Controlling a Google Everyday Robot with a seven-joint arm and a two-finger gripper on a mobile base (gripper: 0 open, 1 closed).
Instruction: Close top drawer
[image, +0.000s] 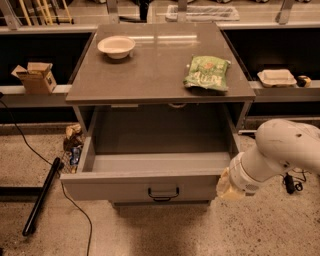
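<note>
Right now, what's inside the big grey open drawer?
The wide grey drawer shows mostly bare floor, with pale things just showing at its back; its front panel hides the nearest strip. The robot's gripper is outside, beside its right front corner.

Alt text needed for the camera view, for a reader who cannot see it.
The grey cabinet's top drawer stands pulled far out and has pale things just showing at its back, with the robot's gripper at its front right corner. On the cabinet top sit a white bowl and a green snack bag.
</note>
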